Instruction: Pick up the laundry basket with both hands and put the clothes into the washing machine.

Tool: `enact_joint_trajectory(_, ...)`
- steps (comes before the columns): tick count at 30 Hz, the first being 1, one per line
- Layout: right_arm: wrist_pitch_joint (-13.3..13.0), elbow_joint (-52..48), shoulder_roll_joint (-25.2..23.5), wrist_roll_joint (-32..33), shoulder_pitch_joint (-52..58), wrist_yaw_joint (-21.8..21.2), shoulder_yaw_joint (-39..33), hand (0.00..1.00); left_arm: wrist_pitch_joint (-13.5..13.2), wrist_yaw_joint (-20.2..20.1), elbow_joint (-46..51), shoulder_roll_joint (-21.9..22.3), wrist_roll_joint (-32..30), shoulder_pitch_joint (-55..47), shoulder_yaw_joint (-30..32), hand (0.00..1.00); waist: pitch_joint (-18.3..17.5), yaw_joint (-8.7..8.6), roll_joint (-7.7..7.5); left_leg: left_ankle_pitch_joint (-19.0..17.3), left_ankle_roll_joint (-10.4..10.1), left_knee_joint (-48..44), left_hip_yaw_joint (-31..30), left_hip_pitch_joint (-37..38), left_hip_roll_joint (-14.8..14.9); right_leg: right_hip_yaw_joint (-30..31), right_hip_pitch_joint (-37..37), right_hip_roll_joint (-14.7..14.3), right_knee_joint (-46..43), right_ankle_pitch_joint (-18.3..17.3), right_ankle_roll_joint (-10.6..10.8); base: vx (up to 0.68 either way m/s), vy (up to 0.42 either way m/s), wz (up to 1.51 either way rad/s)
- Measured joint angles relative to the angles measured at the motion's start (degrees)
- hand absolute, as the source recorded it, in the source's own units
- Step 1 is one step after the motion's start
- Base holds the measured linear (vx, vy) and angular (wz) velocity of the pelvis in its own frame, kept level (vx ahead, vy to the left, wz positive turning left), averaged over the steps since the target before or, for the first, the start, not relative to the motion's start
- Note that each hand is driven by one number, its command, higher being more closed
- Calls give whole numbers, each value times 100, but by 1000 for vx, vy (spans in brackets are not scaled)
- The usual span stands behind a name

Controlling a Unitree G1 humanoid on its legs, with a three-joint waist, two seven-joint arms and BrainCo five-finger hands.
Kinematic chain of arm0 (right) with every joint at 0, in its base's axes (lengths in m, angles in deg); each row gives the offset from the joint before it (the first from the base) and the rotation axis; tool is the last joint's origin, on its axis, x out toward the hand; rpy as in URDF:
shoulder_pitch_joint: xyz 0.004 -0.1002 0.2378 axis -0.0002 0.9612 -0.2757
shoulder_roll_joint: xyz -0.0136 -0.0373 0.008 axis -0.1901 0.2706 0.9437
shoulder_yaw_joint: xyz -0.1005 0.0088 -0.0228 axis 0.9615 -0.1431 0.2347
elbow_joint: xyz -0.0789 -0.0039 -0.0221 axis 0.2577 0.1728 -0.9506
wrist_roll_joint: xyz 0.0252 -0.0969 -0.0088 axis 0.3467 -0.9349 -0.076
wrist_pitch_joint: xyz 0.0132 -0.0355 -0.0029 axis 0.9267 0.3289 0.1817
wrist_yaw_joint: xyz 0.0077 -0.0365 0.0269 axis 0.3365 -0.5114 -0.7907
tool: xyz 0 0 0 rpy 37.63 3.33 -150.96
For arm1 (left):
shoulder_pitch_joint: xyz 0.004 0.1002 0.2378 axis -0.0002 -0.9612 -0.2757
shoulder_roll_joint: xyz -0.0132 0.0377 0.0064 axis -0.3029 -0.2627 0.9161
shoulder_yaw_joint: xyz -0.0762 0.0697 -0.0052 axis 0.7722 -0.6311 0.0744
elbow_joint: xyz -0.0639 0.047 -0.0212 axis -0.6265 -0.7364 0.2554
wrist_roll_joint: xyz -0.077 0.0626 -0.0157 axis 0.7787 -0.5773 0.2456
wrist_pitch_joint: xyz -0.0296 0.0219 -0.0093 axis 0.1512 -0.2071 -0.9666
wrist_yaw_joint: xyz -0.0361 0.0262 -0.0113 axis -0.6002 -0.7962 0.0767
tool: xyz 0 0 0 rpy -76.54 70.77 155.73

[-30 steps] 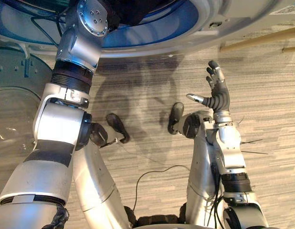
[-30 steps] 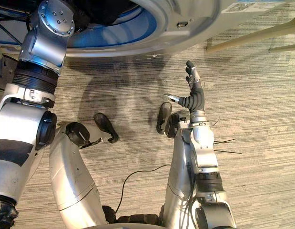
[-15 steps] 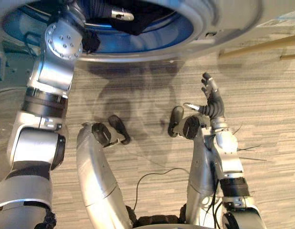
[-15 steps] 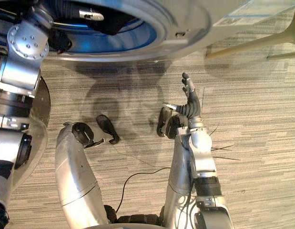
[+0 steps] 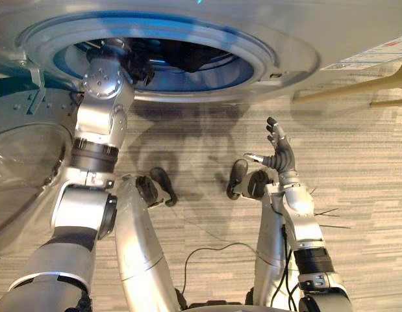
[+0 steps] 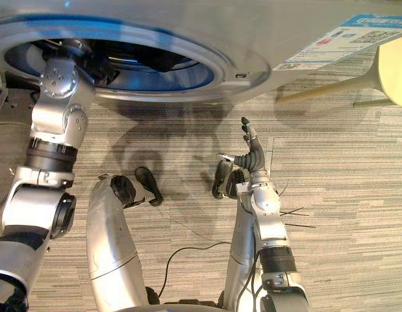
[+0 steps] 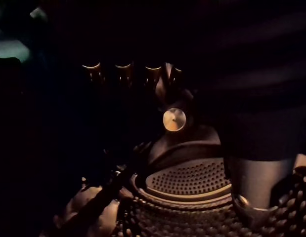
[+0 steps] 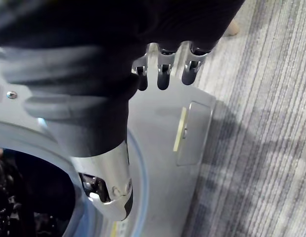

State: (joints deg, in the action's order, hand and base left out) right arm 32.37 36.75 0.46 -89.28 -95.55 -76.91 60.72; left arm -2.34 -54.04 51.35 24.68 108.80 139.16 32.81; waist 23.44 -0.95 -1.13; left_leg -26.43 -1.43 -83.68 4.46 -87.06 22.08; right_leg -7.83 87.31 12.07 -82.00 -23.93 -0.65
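One washing machine (image 5: 286, 57) — dark clothes (image 5: 189, 58) inside

Both eye views look steeply down from the head, the washing machine (image 5: 298, 58) across the top of the frame and carpet floor (image 5: 363, 169) below; they share this scene, slightly offset. The left wrist view sits close inside the dark drum (image 7: 192, 182). The right wrist view looks past the right hand (image 8: 163, 71) toward the machine's front and floor.
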Motion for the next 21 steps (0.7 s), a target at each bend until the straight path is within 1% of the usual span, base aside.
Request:
enact_joint_trajectory(4,0,45,-2,0,-6,-1,-2,0,29,50,-174,55,-82,-9,29,0,-1,3,-2,1,0,1,-2,-10,-5,-4,0,3,7,0,0,18,-29,1)
enact_joint_trajectory(5,2,50,-12,0,-7,-1,-7,0,33,102,-152,224,-215,-96,170,0,-3,12,-6,1,0,0,-1,-9,-8,-1,0,6,6,0,0,23,-35,1)
enact_joint_trajectory(7,-1,50,-56,0,-9,2,-11,0,36,148,7,410,-697,-331,317,0,-6,8,-11,0,0,0,-1,-2,-12,2,-6,9,4,0,0,11,-18,0)
enact_joint_trajectory(9,-1,117,-173,-1,-4,11,-20,0,39,324,464,851,-1317,-1160,594,0,-7,-5,-12,0,0,8,0,106,-13,2,-107,8,3,-1,0,25,-43,1)
enact_joint_trajectory(10,0,147,-195,-1,6,13,-29,0,57,368,537,1014,-1458,-1418,654,0,-7,-8,-12,0,0,24,6,169,-15,3,-167,9,9,-1,1,21,-45,5)
enact_joint_trajectory(12,-1,197,-220,5,86,87,-41,0,145,524,714,1696,-1941,-2488,919,0,-7,-1,-12,8,-22,180,39,542,-23,-13,-526,3,134,-22,1,14,-71,9)
enact_joint_trajectory(13,-3,197,-225,12,117,116,-41,0,159,561,797,1839,-2032,-2784,974,0,-7,1,-12,15,-35,236,44,658,-30,-22,-636,3,182,-31,1,3,-99,13)
enact_joint_trajectory(14,-4,196,-237,18,216,132,-57,0,160,610,964,2068,-2197,-3346,1020,0,-27,2,-37,21,-54,390,83,891,-45,-32,-857,2,294,-68,34,-7,-104,17)
enact_joint_trajectory(15,-4,196,-254,23,366,134,-82,0,158,619,1106,2220,-2295,-3841,1017,0,-56,17,-82,22,-117,579,127,1141,-83,-37,-1070,4,424,-101,56,-4,-113,19)
enact_joint_trajectory(16,-3,197,-257,24,458,135,-87,0,158,622,1155,2288,-2319,-4108,1011,0,-57,37,-84,47,-160,695,131,1300,-111,-64,-1239,5,526,-101,56,9,-120,19)
enact_joint_trajectory(17,-2,200,-279,31,636,135,-80,0,153,618,1224,2361,-2319,-4574,993,0,-57,54,-84,93,-236,930,150,1638,-121,-145,-1596,6,735,-100,55,23,-95,16)
enact_joint_trajectory(18,-3,200,-294,44,740,137,-79,0,146,615,1224,2387,-2314,-4791,978,0,-58,63,-84,135,-264,1072,168,1839,-128,-184,-1804,6,856,-94,48,48,-114,21)
enact_joint_trajectory(19,-5,206,-318,102,968,152,-72,0,105,598,1223,2403,-2311,-5205,931,0,-107,64,-84,242,-288,1358,198,2236,-174,-256,-2206,10,1096,-82,36,64,-109,24)
enact_joint_trajectory(20,-11,256,-325,146,1228,182,-69,0,-4,586,1217,2404,-2304,-5614,853,0,-249,66,-90,313,-345,1673,217,2604,-239,-329,-2587,12,1364,-76,36,76,-107,25)
enact_joint_trajectory(21,-11,317,-319,171,1336,202,-72,0,-64,576,1199,2398,-2273,-5793,808,0,-280,77,-86,346,-370,1846,236,2844,-255,-375,-2839,9,1521,-40,-5,116,-100,26)
